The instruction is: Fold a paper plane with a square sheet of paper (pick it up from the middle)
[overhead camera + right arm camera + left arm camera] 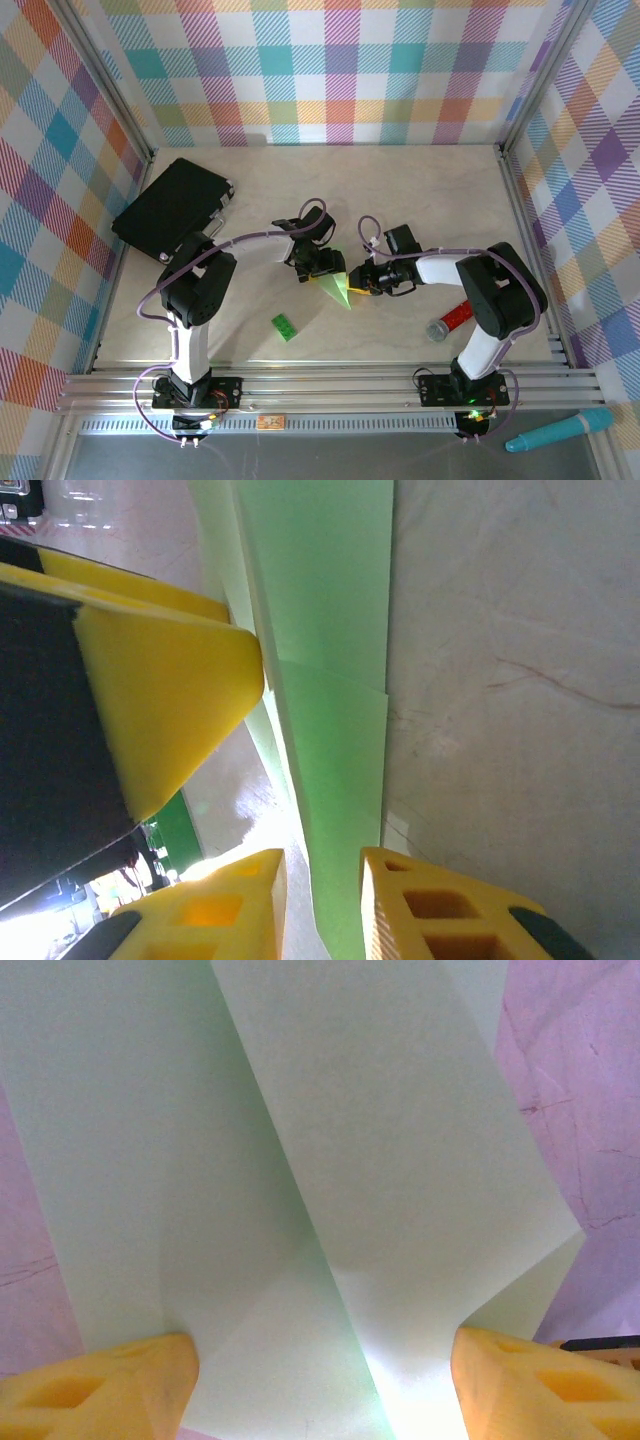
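The pale-green paper [336, 288], folded into a narrow pointed shape with creases, lies on the table between both grippers. In the left wrist view the paper [300, 1160] spreads under my left gripper [320, 1400]. That gripper is open, and its yellow fingers [100, 1385] stand wide apart at the paper's near edge. My left gripper [318, 263] sits over the paper's far end. My right gripper [362, 278] comes in from the right. It is open, a strip of paper [335, 780] runs between its fingertips [440, 910], and the gap [322, 910] is narrow.
A small bright-green toy brick [285, 327] lies in front of the paper. A black case [175, 205] sits at the back left. A red and silver cylinder [450, 320] lies by the right arm. A teal pen [560, 430] rests off the table at the front right.
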{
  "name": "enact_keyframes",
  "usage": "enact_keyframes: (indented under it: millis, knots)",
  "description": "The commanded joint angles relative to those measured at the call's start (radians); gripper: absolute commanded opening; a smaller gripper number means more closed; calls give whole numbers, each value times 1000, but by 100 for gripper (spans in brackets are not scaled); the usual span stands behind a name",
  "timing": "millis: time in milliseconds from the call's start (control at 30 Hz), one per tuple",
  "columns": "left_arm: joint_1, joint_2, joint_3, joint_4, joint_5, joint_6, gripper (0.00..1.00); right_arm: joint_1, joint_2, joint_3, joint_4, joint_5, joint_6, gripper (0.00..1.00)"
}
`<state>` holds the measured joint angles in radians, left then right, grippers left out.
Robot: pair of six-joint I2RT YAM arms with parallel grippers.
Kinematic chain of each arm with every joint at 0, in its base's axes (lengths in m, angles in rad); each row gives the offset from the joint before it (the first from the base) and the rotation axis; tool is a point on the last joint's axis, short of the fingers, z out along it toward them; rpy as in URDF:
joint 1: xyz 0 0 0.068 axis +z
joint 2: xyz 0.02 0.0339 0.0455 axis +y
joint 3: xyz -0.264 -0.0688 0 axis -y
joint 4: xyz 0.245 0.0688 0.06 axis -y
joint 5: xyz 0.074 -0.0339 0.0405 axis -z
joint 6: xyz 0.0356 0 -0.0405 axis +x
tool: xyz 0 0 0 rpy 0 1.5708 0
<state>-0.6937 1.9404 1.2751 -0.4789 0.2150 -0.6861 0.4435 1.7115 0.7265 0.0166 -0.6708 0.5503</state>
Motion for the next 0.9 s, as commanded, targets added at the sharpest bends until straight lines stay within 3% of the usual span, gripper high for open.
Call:
enact_keyframes:
  millis: [0, 300, 867]
  knots:
    - [-6, 70, -28, -153, -58, 11, 70, -4, -4, 31, -30, 7, 15, 27]
    - [-10, 96, -14, -175, -60, 13, 70, 0, 33, 56, -26, -29, 15, 27]
    - [-12, 98, -11, -188, -60, 16, 70, 4, 91, 67, -15, -23, 29, 14]
